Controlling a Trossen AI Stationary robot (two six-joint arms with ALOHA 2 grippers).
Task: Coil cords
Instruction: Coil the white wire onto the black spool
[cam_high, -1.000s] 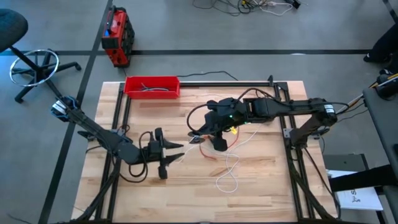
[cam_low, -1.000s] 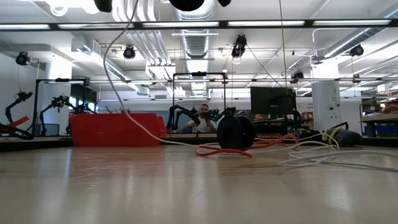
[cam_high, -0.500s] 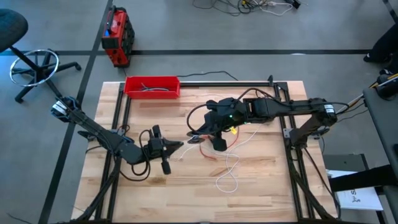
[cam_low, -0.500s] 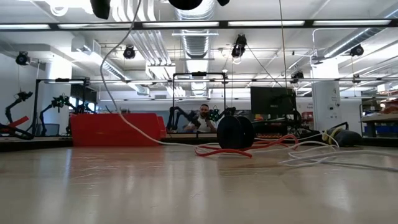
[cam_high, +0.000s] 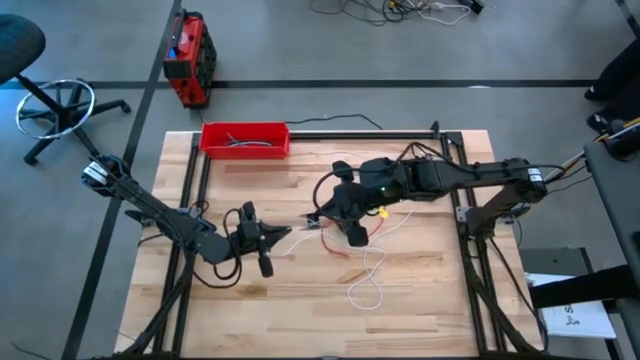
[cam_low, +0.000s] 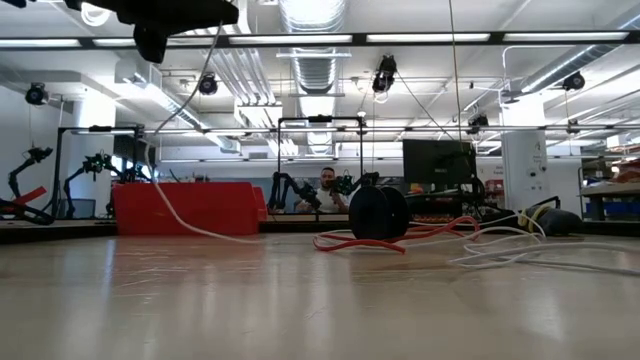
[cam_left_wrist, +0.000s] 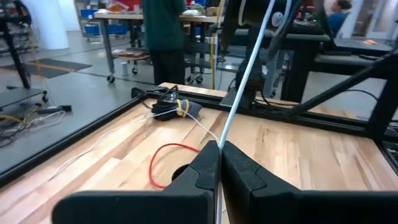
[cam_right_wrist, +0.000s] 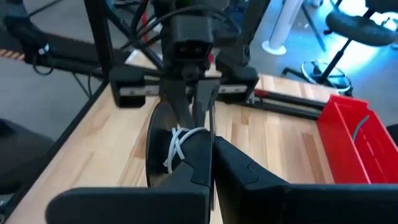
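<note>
the left pincer (cam_high: 283, 236) sits near the middle of the wooden bench (cam_high: 420, 300), its two dark fingers (cam_left_wrist: 242, 171) pressed together on the white cord (cam_left_wrist: 245, 78). in the left wrist view the cord comes out from between the closed fingertips and runs taut, up and away toward the other arm. in the low view the same cord slants down from the dark arm overhead to the bench top in front of the red tray (cam_low: 188, 208).

the right pincer (cam_high: 318, 218) is just beside the left one, tip facing tip, a little toward the far edge of the bench. in the right wrist view its fingers (cam_right_wrist: 193, 155) are closed too, with a few turns of white cord bunched against them at the tip, and the left arm's pincer shows straight ahead of it.

the rest of the white cord lies loose on the bench on the near side of the right pincer, ending in a small loop well clear of both pincers. the red cord (cam_high: 352, 243) curls on the bench just beside and under the right pincer, next to a black disc (cam_high: 353, 232); in the low view the disc stands on edge with the red cord lying in front of it. the red tray (cam_high: 245, 139) is at the far edge of the bench, well apart from the cords, with short dark cables inside. a person shows far off in the room behind the bench.
</note>
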